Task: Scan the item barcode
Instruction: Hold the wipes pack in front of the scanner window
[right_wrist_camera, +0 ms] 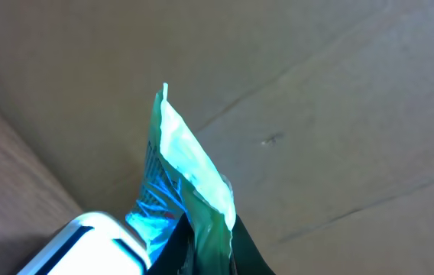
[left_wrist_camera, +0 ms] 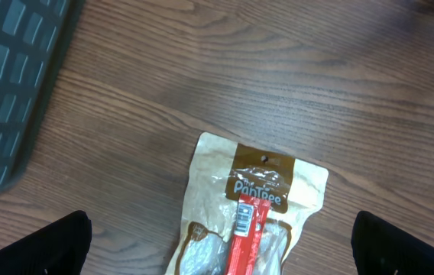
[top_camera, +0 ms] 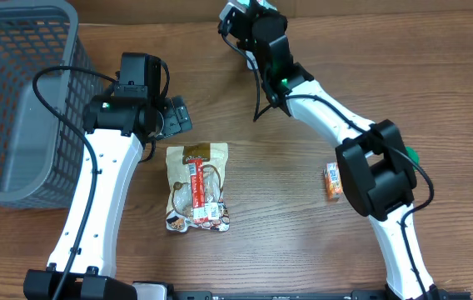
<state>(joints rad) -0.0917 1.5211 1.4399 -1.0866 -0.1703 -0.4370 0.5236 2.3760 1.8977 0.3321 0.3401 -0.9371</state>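
A thin green packet [right_wrist_camera: 194,176] stands up between the fingers of my right gripper [right_wrist_camera: 205,237], which is shut on it. The packet is lit blue where it faces a white scanner [right_wrist_camera: 87,244] right beside it. Overhead, the right gripper [top_camera: 241,21] is at the table's far edge by the scanner [top_camera: 230,12]; the packet is hard to make out there. My left gripper [left_wrist_camera: 221,252] is open, its fingers [left_wrist_camera: 41,244] wide apart above a tan snack pouch [left_wrist_camera: 255,198] that lies flat on the table [top_camera: 196,185]. A red stick with a barcode [left_wrist_camera: 244,215] lies on the pouch.
A grey mesh basket [top_camera: 12,100] fills the back left corner, close to the left arm. A small orange packet [top_camera: 332,181] lies on the table beside the right arm's elbow. Something green [top_camera: 410,155] shows behind that arm.
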